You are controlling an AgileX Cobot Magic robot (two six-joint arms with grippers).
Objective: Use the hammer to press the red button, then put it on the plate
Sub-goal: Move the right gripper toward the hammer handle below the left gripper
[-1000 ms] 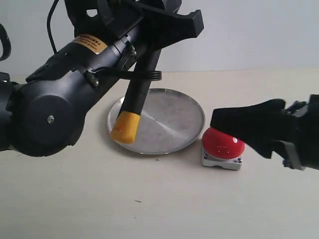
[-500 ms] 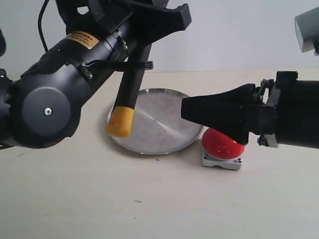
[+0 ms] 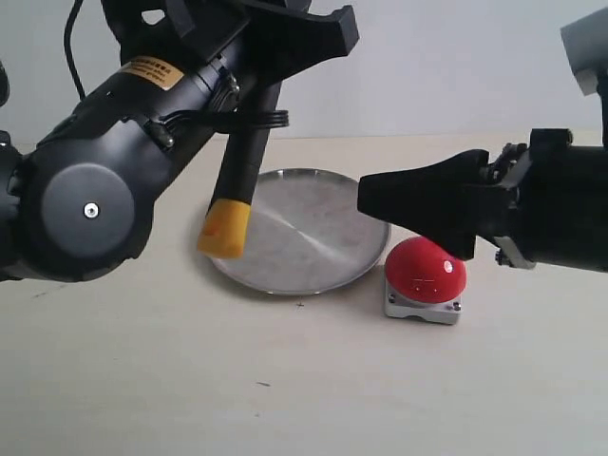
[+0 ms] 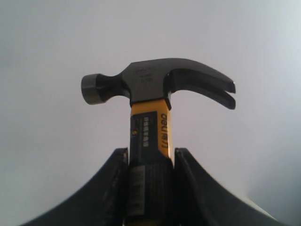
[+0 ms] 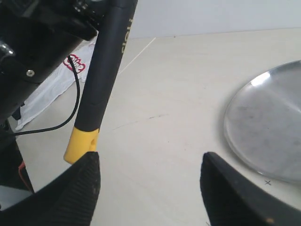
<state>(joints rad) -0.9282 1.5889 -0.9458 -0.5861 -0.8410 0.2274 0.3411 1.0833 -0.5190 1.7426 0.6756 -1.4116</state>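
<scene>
My left gripper (image 4: 150, 157) is shut on the hammer (image 4: 149, 127) just below its yellow neck band, with the dark head up. In the exterior view the hammer (image 3: 237, 180) hangs handle down, its yellow end over the left rim of the silver plate (image 3: 313, 237); the left gripper (image 3: 275, 38) holds it high at the top. The red button (image 3: 426, 271) stands on its grey base right of the plate. My right gripper (image 3: 370, 195) reaches in from the right above the button, pointing at the handle. In the right wrist view the right gripper (image 5: 150, 160) is open with the hammer's handle (image 5: 96, 89) ahead.
The left arm's bulky joint (image 3: 90, 209) fills the left of the exterior view. A white cloth with a red mark (image 5: 70, 70) and a black cable (image 5: 77, 99) lie at the table's side. Bare beige tabletop (image 3: 285, 380) stretches in front of the plate.
The right gripper shifted slightly left above the button, towards the handle. The left arm drifted slightly left with the hammer, its yellow end now at the plate's left rim.
</scene>
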